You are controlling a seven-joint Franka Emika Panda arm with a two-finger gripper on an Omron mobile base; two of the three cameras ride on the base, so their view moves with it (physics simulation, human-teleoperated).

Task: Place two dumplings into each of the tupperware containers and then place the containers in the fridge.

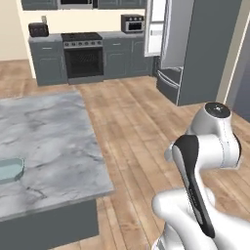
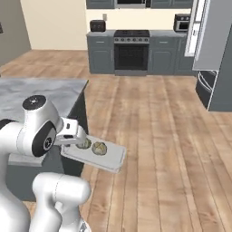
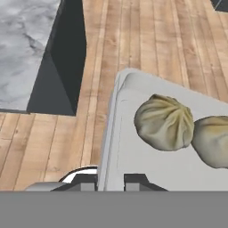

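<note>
My gripper [image 2: 76,138] is shut on the near rim of a pale tupperware container [image 2: 111,157], holding it in the air over the wooden floor beside the island. Two tan dumplings [image 2: 84,144] [image 2: 99,148] lie side by side in it. In the hand view the container [image 3: 147,167] lies level, its rim pinched between the fingertips of the gripper [image 3: 111,181], with the dumplings [image 3: 164,122] [image 3: 214,140] touching each other. A second blue-green container [image 1: 10,170] rests on the island at the far left. The dark-grey fridge [image 1: 197,49] stands ahead to the right with a door open.
The grey marble island [image 1: 49,132] lies to my left, its dark corner [image 3: 62,75] close to the held container. Grey cabinets with a black oven [image 1: 83,58] line the back wall. Wooden floor [image 2: 154,136] stretches between the island and the fridge [image 2: 219,68].
</note>
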